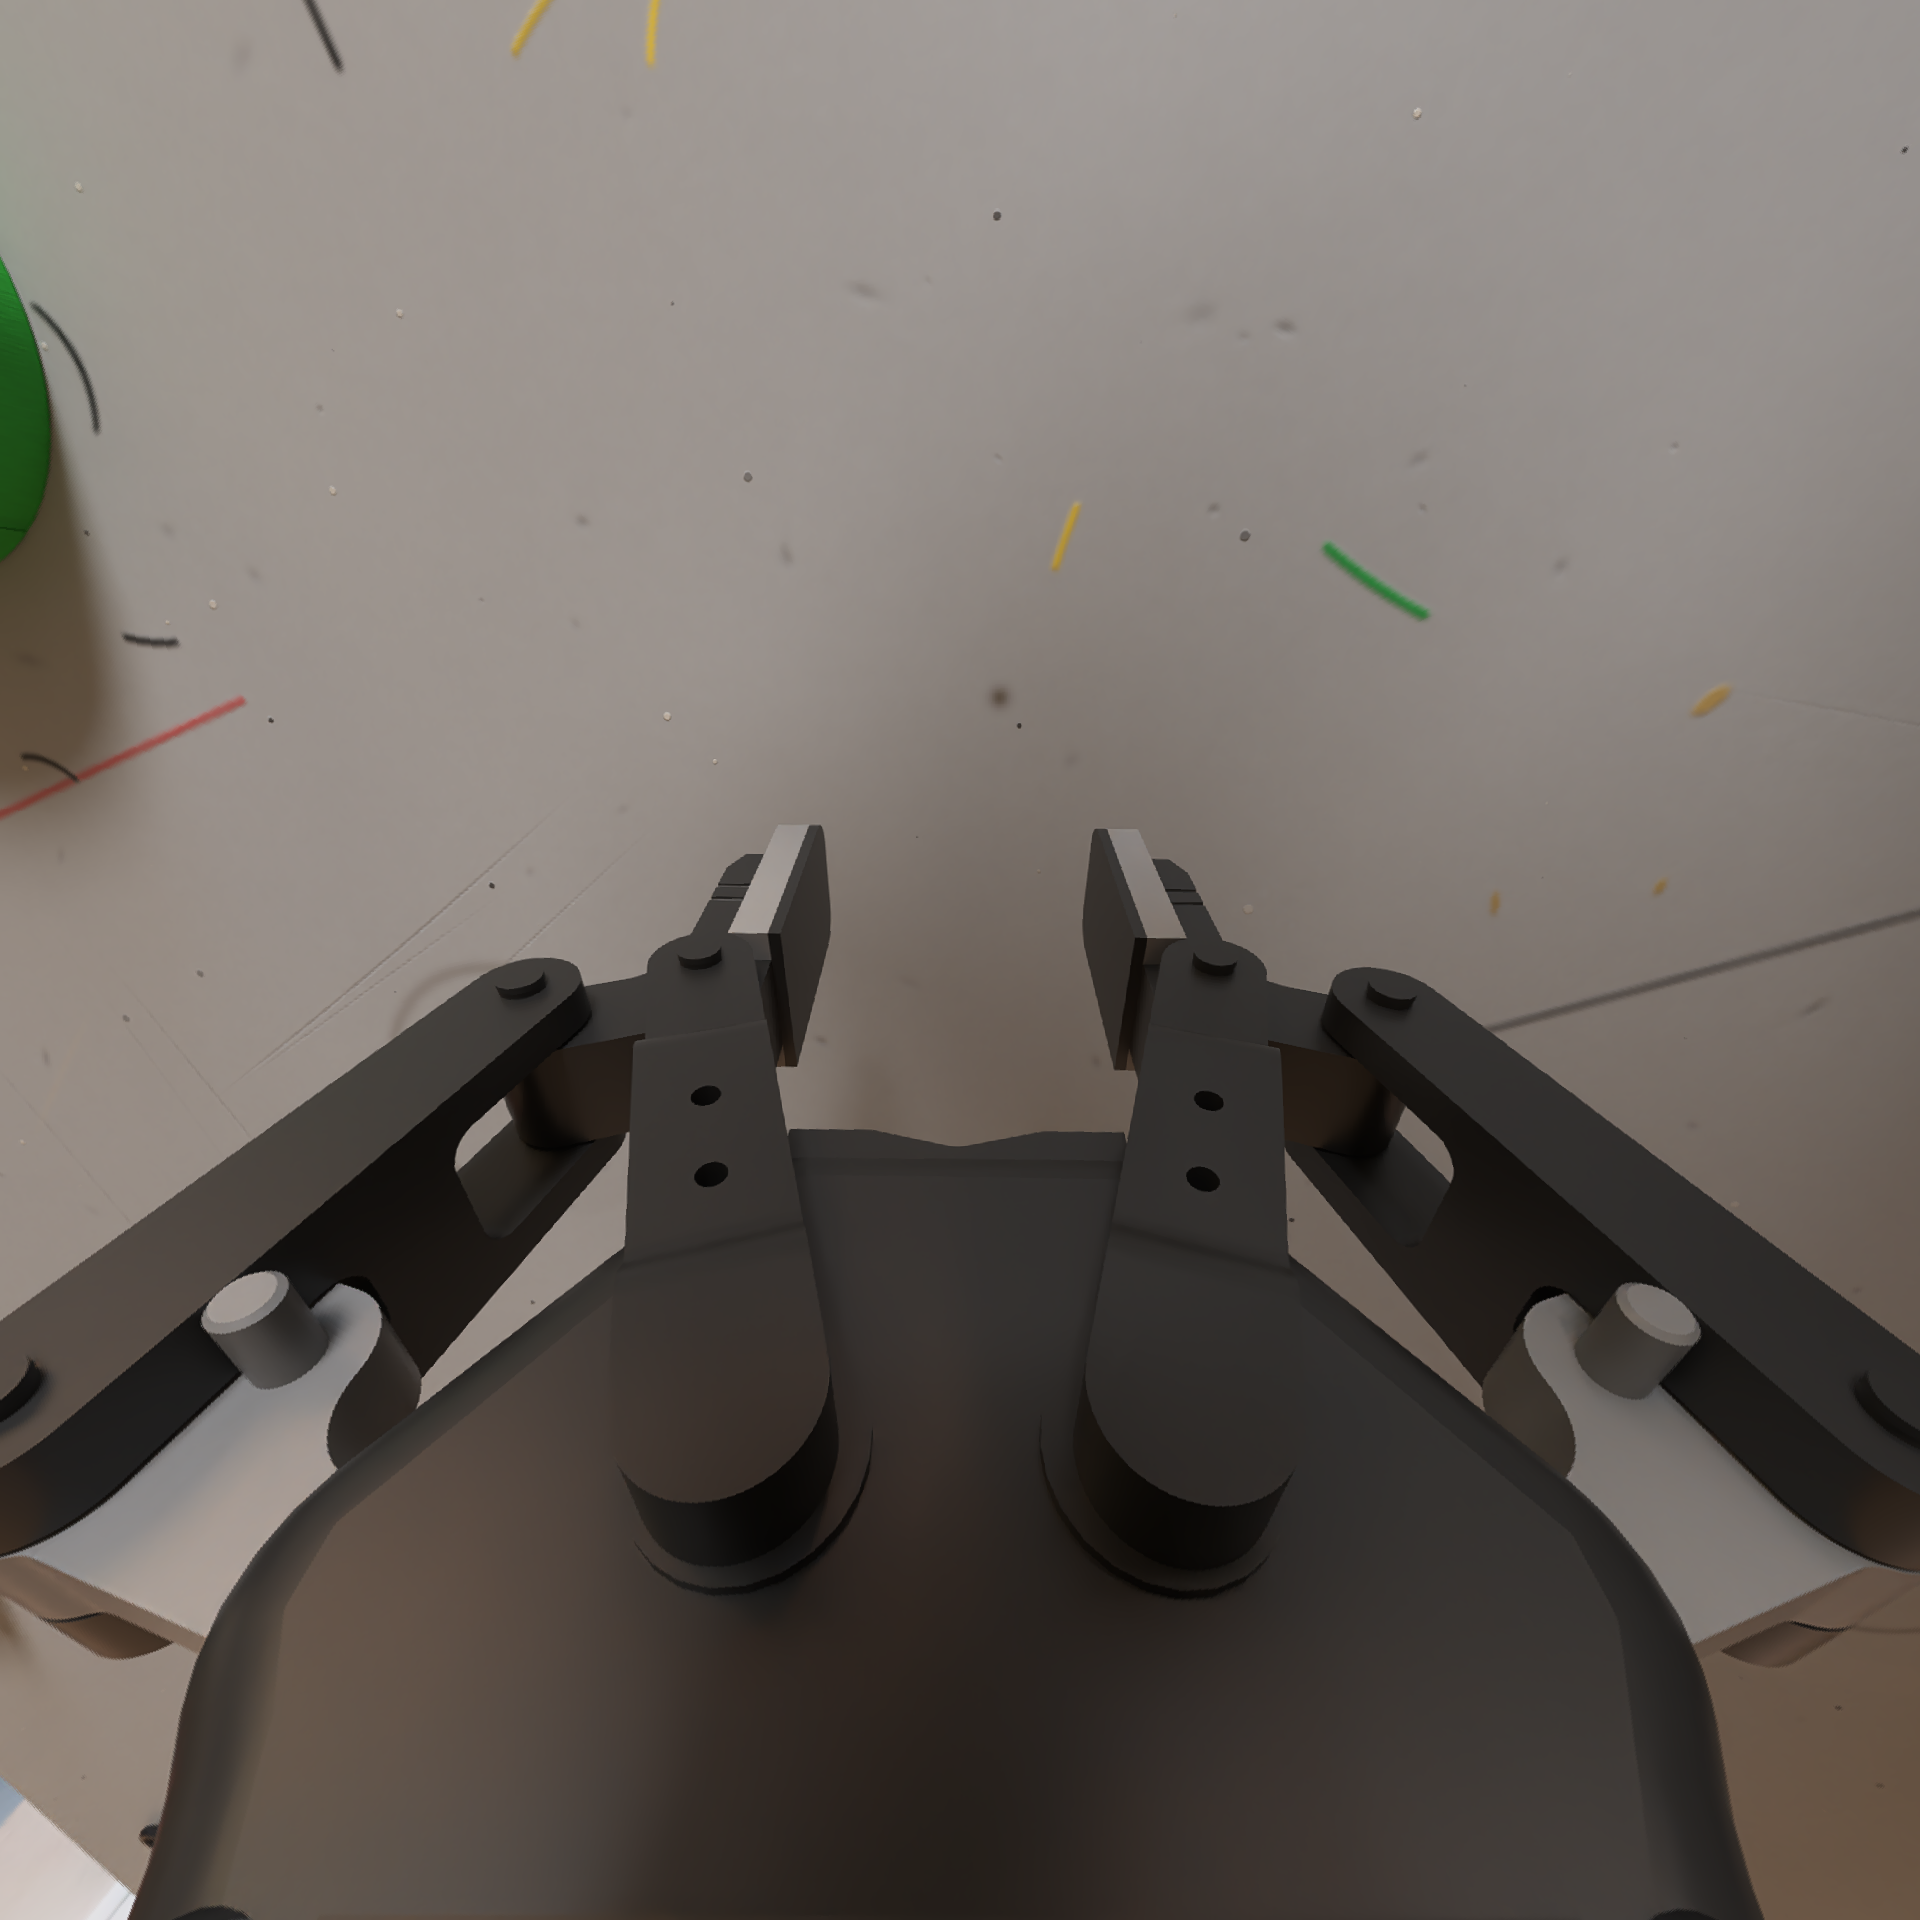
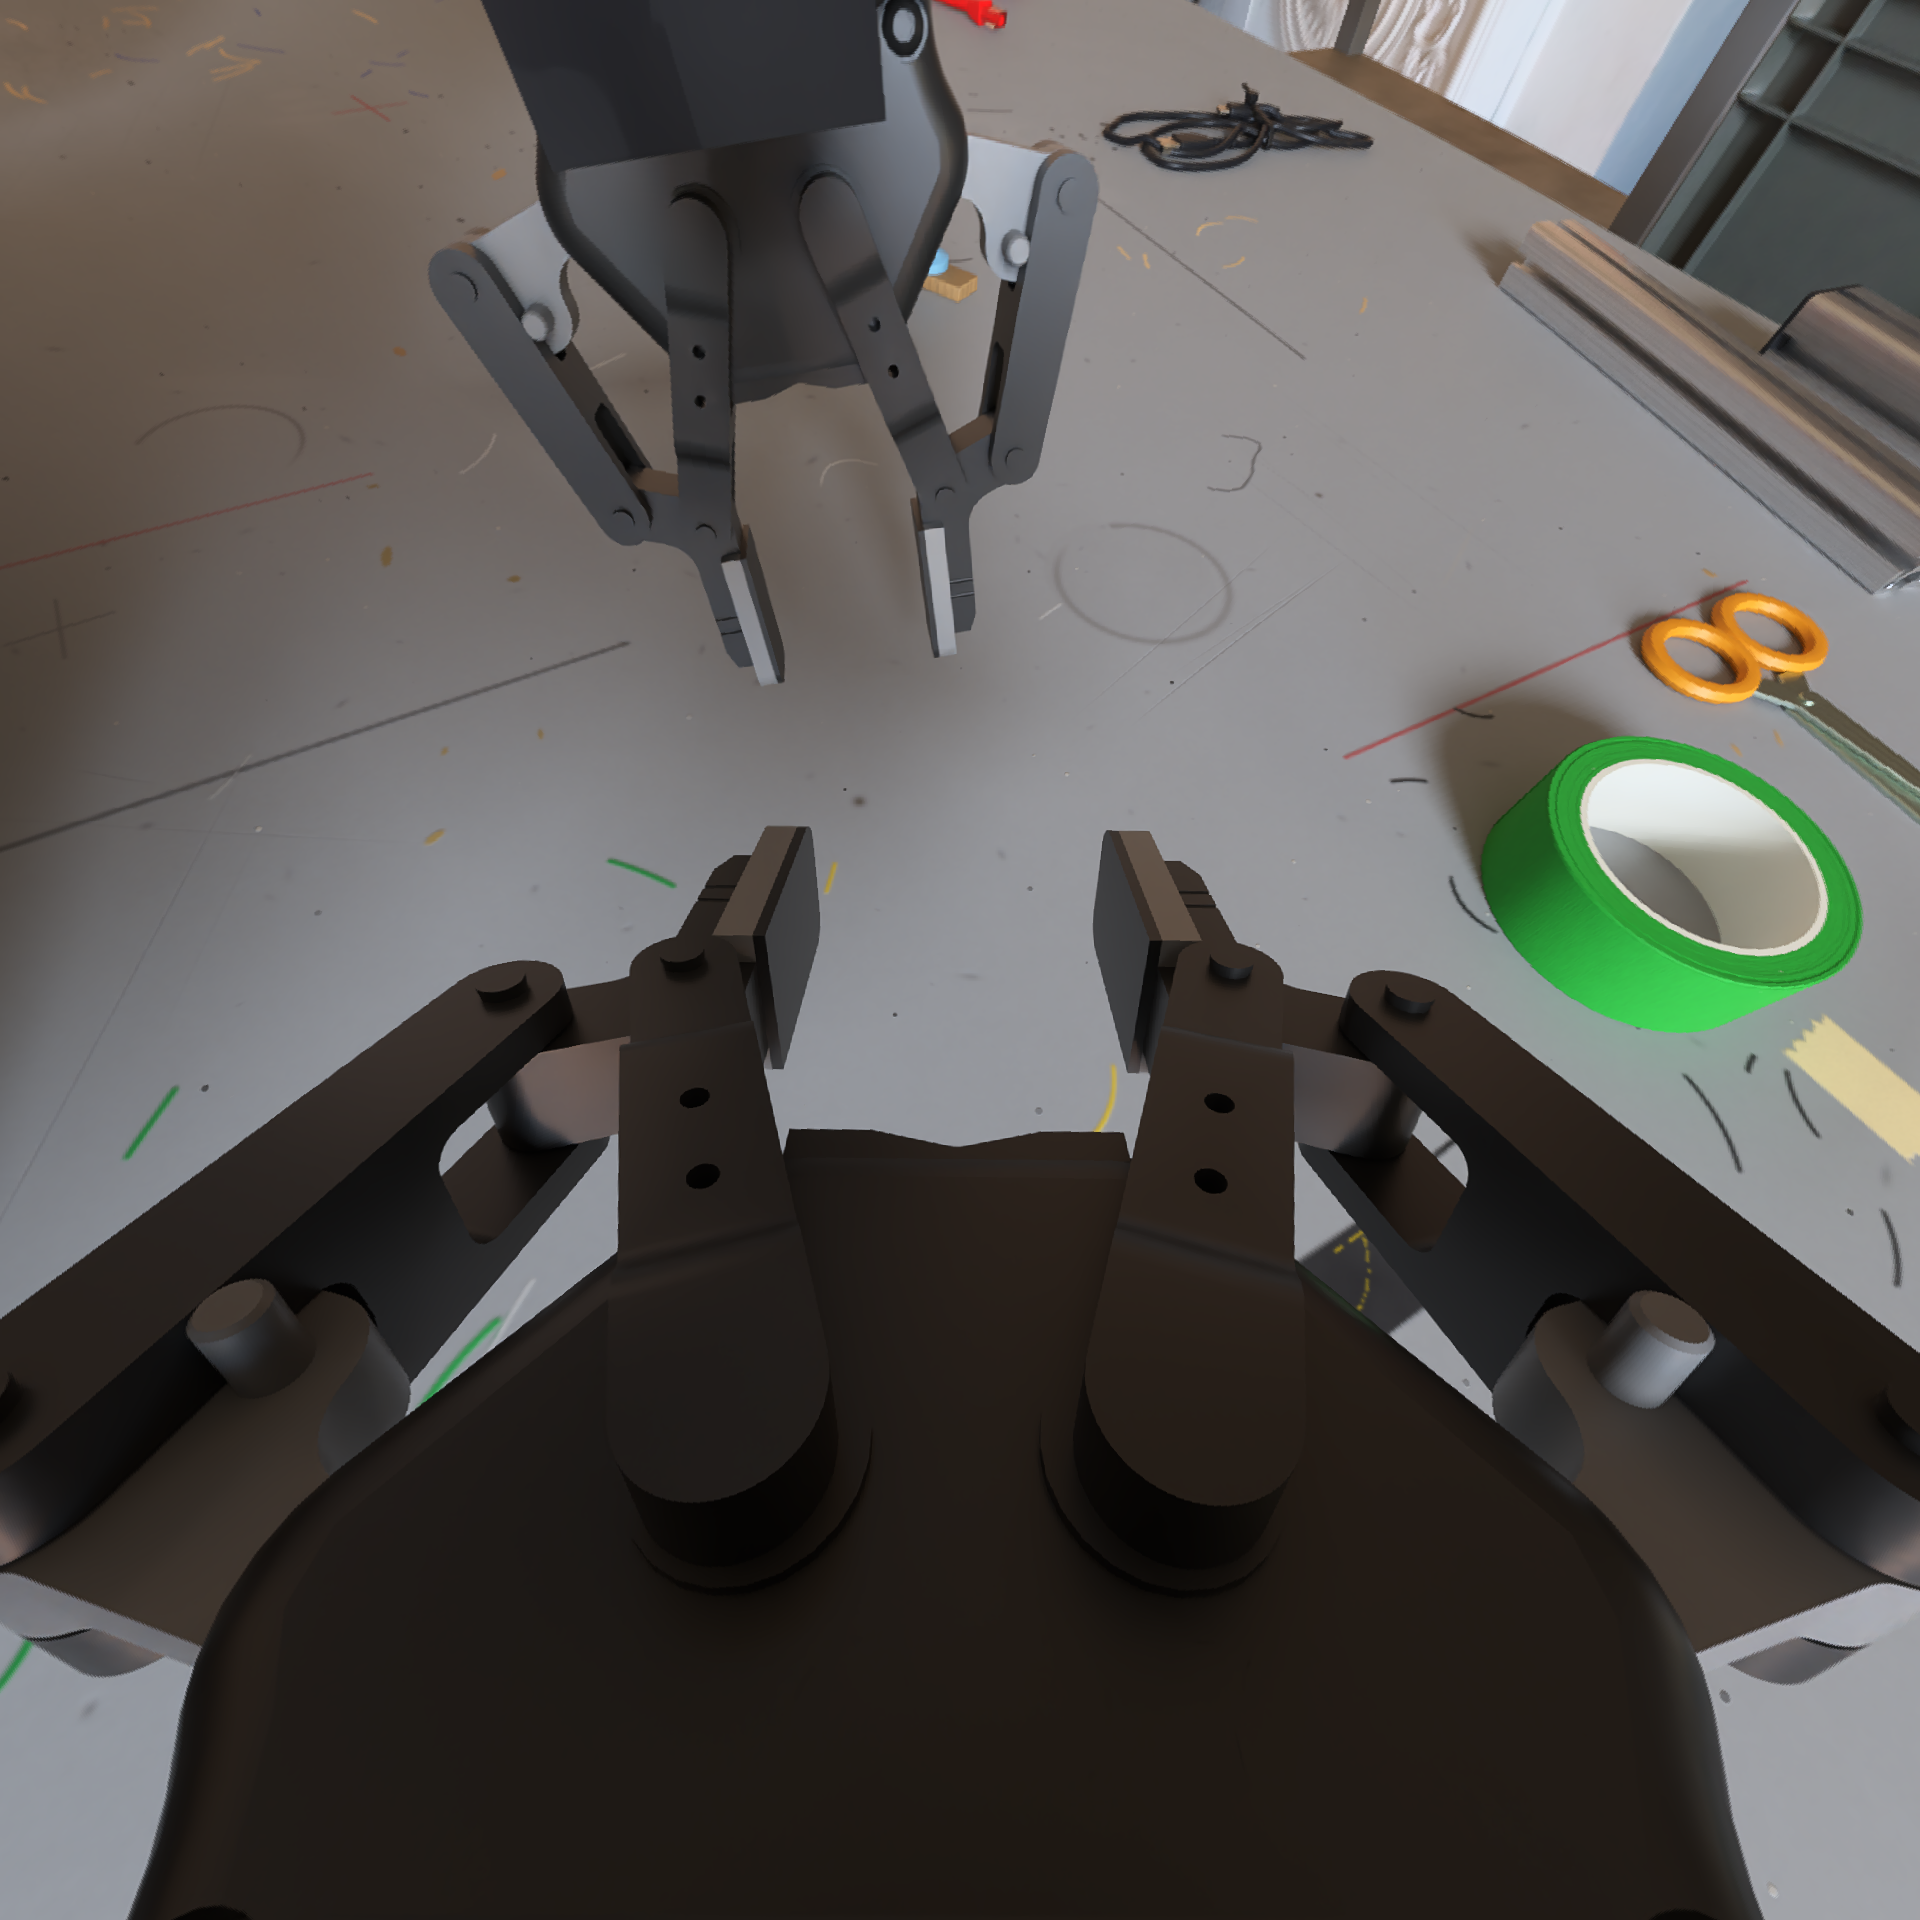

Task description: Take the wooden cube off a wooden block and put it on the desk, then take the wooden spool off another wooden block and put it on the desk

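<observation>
My right gripper (image 2: 956, 914): fingers spread wide, nothing between them, poised over bare grey desk (image 2: 312, 727) at the centre of the right wrist view.
My left gripper (image 1: 956, 914): also spread wide and empty over the scuffed desk (image 1: 935, 364); from the right wrist view it (image 2: 854, 644) hangs in the upper middle of the frame, tips pointing down, just clear of the surface.
Right side of the frame: a green tape roll (image 2: 1673, 883) lies flat, well apart from my fingers; its edge (image 1: 19, 416) pokes in at the left border of the left wrist view.
Beyond the tape: orange-handled scissors (image 2: 1735, 644), and a long grey rail (image 2: 1704, 384) running to the upper right.
Top of the frame: a black cable bundle (image 2: 1226, 130), and something small and red (image 2: 971, 10) at the very edge.
Task's thing: only a sliver of pale wood (image 2: 954, 283) shows behind my left gripper, in the upper middle; I cannot tell whether it is block, cube or spool.
</observation>
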